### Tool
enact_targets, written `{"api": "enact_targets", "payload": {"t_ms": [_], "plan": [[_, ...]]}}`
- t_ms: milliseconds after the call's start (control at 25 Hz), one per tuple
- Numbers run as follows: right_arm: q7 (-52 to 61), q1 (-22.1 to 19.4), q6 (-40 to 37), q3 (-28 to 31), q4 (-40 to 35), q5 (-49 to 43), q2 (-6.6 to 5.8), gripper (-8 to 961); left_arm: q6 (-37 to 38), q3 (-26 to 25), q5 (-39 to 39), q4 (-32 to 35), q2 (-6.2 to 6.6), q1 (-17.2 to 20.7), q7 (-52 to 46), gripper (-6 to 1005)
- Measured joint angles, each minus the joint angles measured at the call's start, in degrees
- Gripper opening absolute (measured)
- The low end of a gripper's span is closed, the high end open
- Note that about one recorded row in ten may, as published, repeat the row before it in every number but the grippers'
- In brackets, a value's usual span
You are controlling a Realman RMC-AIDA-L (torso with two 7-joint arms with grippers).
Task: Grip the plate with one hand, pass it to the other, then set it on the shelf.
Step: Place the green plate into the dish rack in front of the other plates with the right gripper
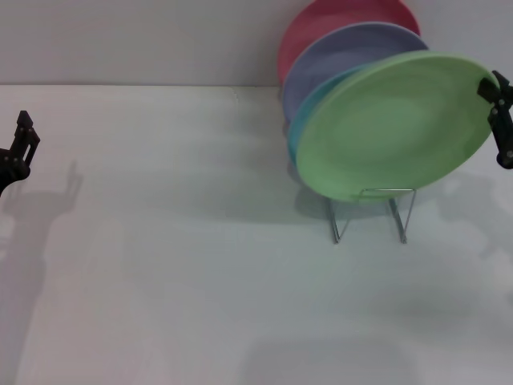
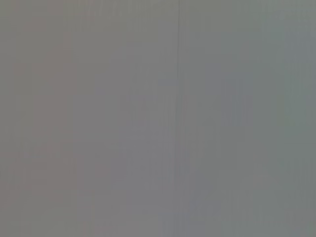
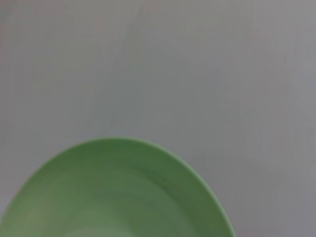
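While the left claw point(image 1: 20, 148) idles at the far left, its state unclear, the right claw point(image 1: 498, 120) pinches the tilted green plate point(image 1: 393, 124) frontmost in the wire shelf point(image 1: 373, 212).

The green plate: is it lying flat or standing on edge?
On edge, tilted: the green plate is being set into the wire rack, with the right gripper at its rim.

Three spare plates over a white desk

Upper right of the head view: a red plate point(image 1: 321, 20) stands rearmost against the pale wall point(image 1: 136, 40), a lavender plate point(image 1: 337, 56) overlaps its front, and only a thin teal-blue plate point(image 1: 300, 120) edge shows at their lower left. The white desk point(image 1: 176, 273) fills the rest of the frame, with soft shadows.
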Motion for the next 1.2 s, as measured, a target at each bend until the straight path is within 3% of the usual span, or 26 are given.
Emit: {"api": "enact_targets", "payload": {"t_ms": [1080, 1200], "plan": [[-5.7, 1.5, -0.5, -0.5, -8.5, 0.0, 0.07, 29, -1.6, 0.9, 0.2, 0.0, 0.06, -1.5, -1.3, 735], [-5.9, 2.4, -0.6, -0.6, -10.1, -0.6, -0.08, 81, -1.7, 0.9, 0.2, 0.0, 0.09, -1.7, -1.4, 735]]}}
